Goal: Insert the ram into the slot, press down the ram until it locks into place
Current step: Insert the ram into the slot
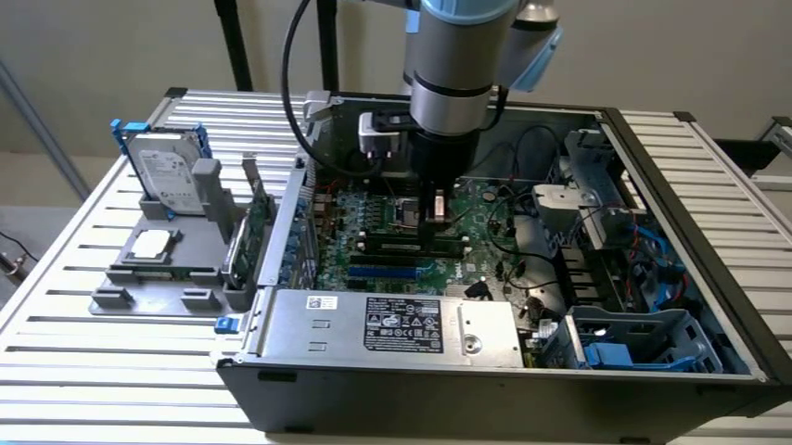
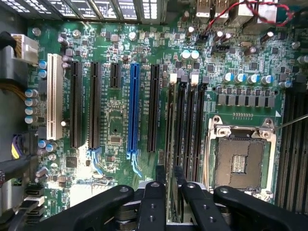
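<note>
The ram [image 2: 170, 144] stands edge-on in the gripper [image 2: 170, 192], fingers part open around it, at lower centre of the wrist frame. Its long axis parallels the slot [image 2: 172, 120], directly beneath, beside the CPU socket [image 2: 239, 163].

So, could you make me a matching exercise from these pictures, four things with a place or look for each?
Things:
A. hard drive
B. ram
C. processor socket
D. power supply

Places or looks:
1. square silver frame on the motherboard
2. box with a black label, at the case's near edge
3. on the grey tray, outside the case
4. between the fingers of the end effector

Pairs: A-3, B-4, C-1, D-2
</note>
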`<control>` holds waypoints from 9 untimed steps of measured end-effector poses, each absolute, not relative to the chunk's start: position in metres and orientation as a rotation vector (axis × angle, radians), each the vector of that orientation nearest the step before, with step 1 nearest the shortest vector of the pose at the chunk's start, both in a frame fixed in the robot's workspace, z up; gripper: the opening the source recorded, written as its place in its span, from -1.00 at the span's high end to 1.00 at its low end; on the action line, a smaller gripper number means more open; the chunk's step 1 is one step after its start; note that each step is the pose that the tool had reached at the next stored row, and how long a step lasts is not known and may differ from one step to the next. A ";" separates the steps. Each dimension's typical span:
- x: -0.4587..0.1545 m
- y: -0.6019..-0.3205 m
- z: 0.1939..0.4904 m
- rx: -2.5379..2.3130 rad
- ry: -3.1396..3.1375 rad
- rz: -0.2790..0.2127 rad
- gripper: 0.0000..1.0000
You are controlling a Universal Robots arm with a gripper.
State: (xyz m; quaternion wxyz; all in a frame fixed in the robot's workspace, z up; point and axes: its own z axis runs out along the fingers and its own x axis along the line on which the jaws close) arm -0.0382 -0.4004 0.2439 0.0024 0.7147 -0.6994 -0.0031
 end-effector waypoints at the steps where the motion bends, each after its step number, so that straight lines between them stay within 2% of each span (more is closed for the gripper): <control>1: -0.040 -0.400 0.245 2.242 -2.194 -0.010 0.58; 3: -0.044 -0.400 0.246 2.242 -2.194 -0.010 0.62; 4: -0.045 -0.400 0.246 2.242 -2.194 -0.010 0.75; 5: -0.045 -0.400 0.246 2.242 -2.194 -0.010 0.79; 9: -0.045 -0.400 0.246 2.242 -2.194 -0.010 0.79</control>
